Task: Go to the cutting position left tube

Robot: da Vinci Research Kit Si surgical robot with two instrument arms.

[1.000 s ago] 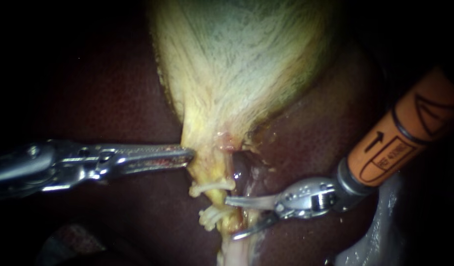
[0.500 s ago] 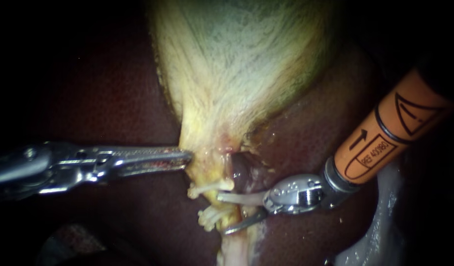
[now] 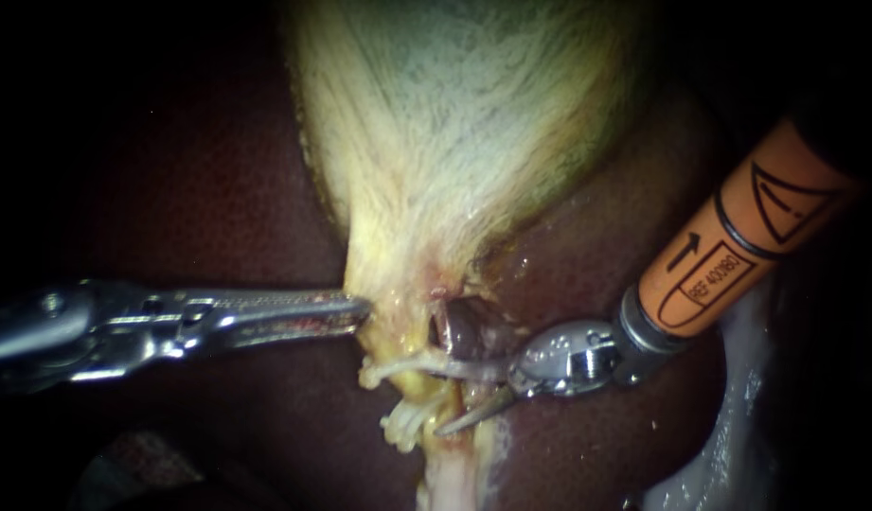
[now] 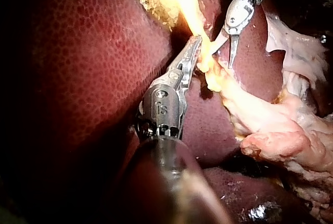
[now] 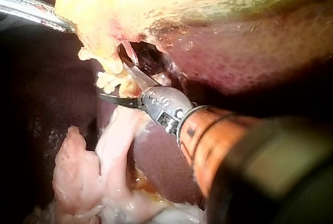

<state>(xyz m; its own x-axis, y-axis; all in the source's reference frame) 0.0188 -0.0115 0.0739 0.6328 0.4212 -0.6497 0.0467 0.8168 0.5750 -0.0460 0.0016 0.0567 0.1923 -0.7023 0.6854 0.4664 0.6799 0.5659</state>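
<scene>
**Open pincer set about the clipped tube below the gallbladder**

Endoscope view: the pale yellow, fibrous gallbladder is seen hanging over the dark red-brown liver. Its narrow lower neck is held at the edge by the silver left instrument, whose pincer is closed on that tissue. Below the neck, a thin yellowish tube is crossed by two sets of white clips, one above the other. The orange-shafted right instrument is placed with its pincer open, one half lying near the upper clip and the other pointing at the lower one, the tube between them. Which tube is the left one cannot be told.

Left wrist view: the left instrument is shown clamped on yellow tissue ahead of its tip; the right instrument is seen just beyond, its pincer spread.

Right wrist view: the right instrument is shown open beside the white clips, with pale pink loose tissue lying under it.
</scene>
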